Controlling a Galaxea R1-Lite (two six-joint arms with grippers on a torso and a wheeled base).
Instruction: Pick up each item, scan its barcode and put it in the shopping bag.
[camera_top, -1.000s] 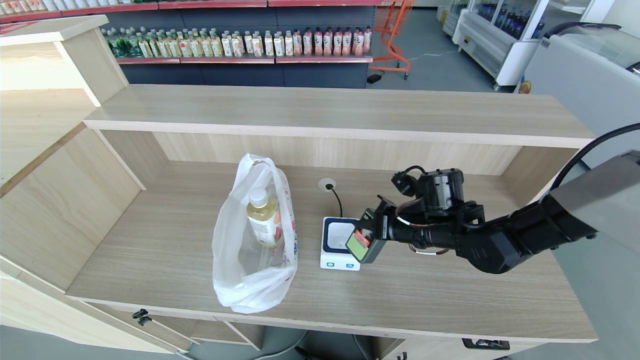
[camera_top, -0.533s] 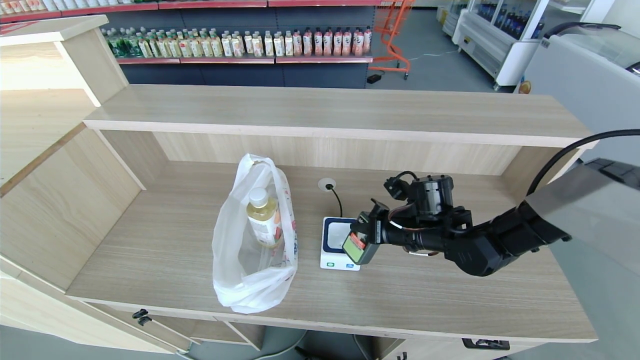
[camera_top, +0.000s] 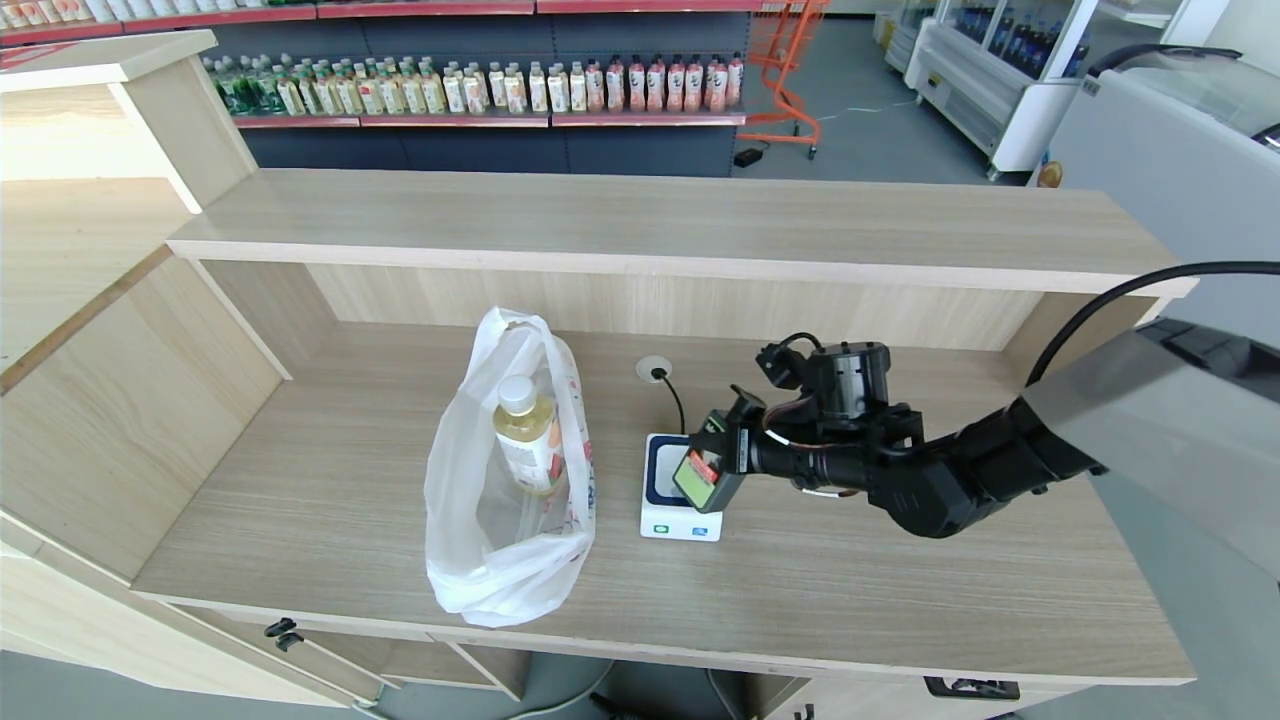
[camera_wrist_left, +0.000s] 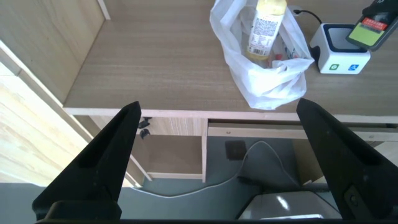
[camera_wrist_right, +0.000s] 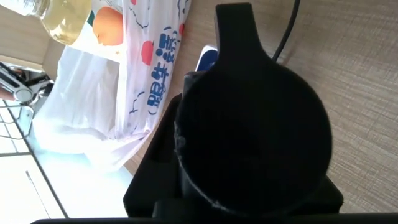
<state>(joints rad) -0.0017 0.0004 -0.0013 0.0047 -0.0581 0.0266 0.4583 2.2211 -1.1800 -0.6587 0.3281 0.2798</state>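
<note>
Item (camera_top: 699, 481), clamped in right gripper (camera_top: 716, 458) over scanner (camera_top: 681, 526): may not scan if barcode faces away.

A wooden counter (camera_top: 300, 480) fronts shelves of bottled drinks (camera_top: 480, 88), an orange rack (camera_top: 790, 60) and freezers (camera_top: 1000, 70).

We see a pale wood-grain worktop (camera_top: 300, 500) with a raised back wall and side walls. A small white scanner (camera_top: 662, 500) sits on it. Just beside the scanner, on its left, stands a white plastic shopping bag (camera_top: 470, 570). Behind the scanner, a black cable (camera_top: 676, 405) runs to a round port (camera_top: 654, 368) in the worktop.
</note>
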